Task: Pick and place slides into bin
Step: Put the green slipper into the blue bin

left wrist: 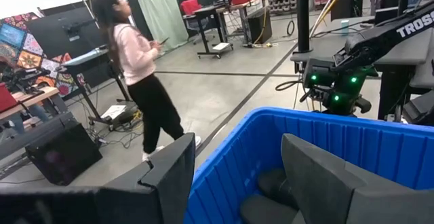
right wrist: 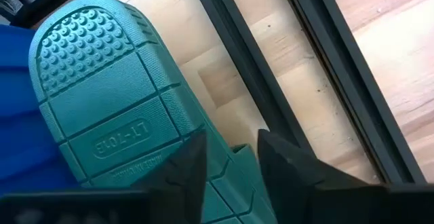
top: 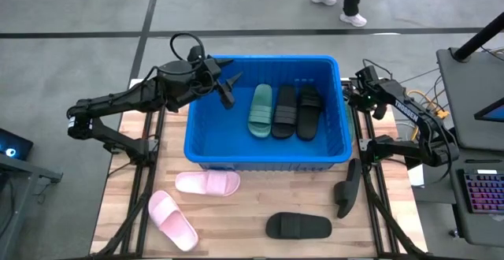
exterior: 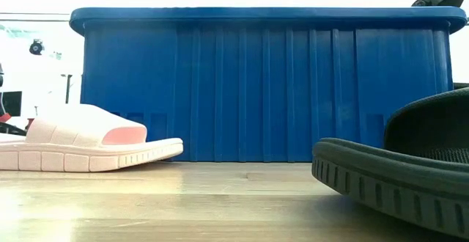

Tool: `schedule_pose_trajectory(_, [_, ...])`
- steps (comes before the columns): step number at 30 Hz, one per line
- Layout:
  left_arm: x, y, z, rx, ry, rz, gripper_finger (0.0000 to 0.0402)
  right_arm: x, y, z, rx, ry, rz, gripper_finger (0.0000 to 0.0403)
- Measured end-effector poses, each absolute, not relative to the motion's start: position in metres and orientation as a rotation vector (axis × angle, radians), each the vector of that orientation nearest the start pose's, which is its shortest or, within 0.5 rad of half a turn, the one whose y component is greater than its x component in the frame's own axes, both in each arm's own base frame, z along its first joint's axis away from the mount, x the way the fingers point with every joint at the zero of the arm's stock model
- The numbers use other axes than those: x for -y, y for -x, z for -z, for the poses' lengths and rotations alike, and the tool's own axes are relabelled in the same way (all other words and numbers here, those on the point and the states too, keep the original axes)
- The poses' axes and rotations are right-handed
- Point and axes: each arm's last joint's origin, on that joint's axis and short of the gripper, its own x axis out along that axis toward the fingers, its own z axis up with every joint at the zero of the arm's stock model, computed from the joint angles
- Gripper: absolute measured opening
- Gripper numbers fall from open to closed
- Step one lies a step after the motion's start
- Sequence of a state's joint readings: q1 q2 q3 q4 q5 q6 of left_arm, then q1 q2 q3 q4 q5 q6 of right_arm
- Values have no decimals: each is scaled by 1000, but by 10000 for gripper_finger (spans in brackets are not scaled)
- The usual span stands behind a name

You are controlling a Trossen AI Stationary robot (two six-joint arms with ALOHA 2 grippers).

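the blue bin stands at the back middle of the wooden tabletop. inside it three slides lie side by side toward its right half — a sage green slide and two black slides. on the tabletop in front of the bin lie two light pink slides, one just before the bin's front wall and the other nearer the left front corner, and two black slides, one near the front edge, to the right, and the other by the bin's right front corner.

the left gripper hangs over the bin's left rear corner with its fingers spread and nothing between them. the right gripper is at the bin's right side; in its wrist view a second green slide fills the space just ahead, ribbed sole up, with the fingers narrowly parted right at its edge — i cannot tell whether they grip it.

a person walks across the floor beyond the tabletop.
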State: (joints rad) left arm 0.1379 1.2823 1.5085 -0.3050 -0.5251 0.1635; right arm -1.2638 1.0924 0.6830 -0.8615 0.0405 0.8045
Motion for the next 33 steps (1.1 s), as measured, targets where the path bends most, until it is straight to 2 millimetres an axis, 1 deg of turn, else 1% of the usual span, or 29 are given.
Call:
schedule_pose_trajectory(5, [-51, -260, -462, -136, -174, -655, 205, 169, -53, -203, -618, -1402, 1566, 172])
schedule_pose_trajectory(10, [-51, -261, -461, -141, -178, -654, 205, 171, -53, -203, -578, -1413, 1577, 197])
schedule_pose_trajectory(15, [-51, -261, -461, -143, -179, -653, 205, 171, -55, -198, -501, -1486, 1571, 199])
schedule_pose_trajectory(18, [-51, -261, -461, -142, -178, -653, 205, 172, -55, -196, -456, -1500, 1569, 199])
schedule_pose_trajectory(33, [-51, -261, -461, -143, -175, -653, 205, 172, -55, -173, -428, -1484, 1554, 199])
